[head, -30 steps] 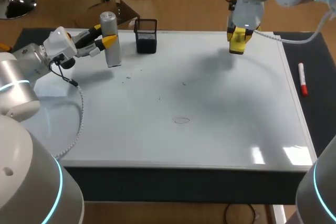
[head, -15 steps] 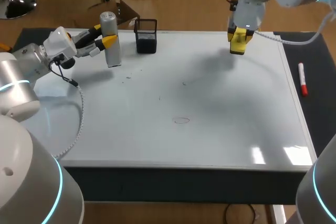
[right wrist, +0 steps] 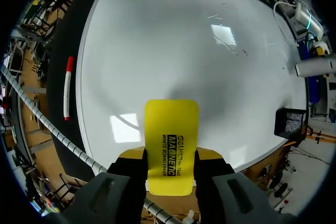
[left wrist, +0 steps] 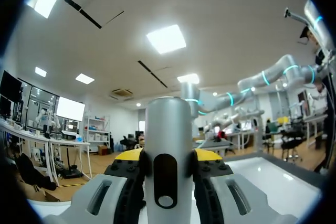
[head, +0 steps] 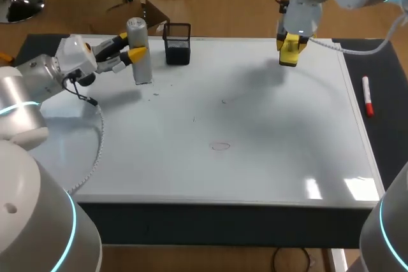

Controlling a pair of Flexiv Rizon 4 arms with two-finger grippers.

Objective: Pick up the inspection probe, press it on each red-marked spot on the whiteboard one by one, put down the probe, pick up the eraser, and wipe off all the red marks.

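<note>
1. My left arm (head: pixel 38 84) comes in over the whiteboard's (head: pixel 268 164) left edge.
2. The left gripper (head: pixel 130 46) is near the board's far left corner. Its fingers (left wrist: pixel 128 157) are closed from both sides on the inspection probe (head: pixel 143 68), a silver cylinder that stands nearly upright. I cannot tell whether its lower end touches the board.
3. A black mesh basket (head: pixel 177 46) sits just beside the probe, at the board's far edge.
4. A few faint marks (head: pixel 220 146) lie around the middle of the board. They are too thin to tell their colour.
5. The right gripper (head: pixel 289 44) hangs over the board near its far right corner. Its fingers are clamped on the flat yellow eraser (right wrist: pixel 171 140), which is held clear of the surface.
6. A red-capped marker (head: pixel 367 95) lies on the dark table, beyond the board's right edge.
</note>
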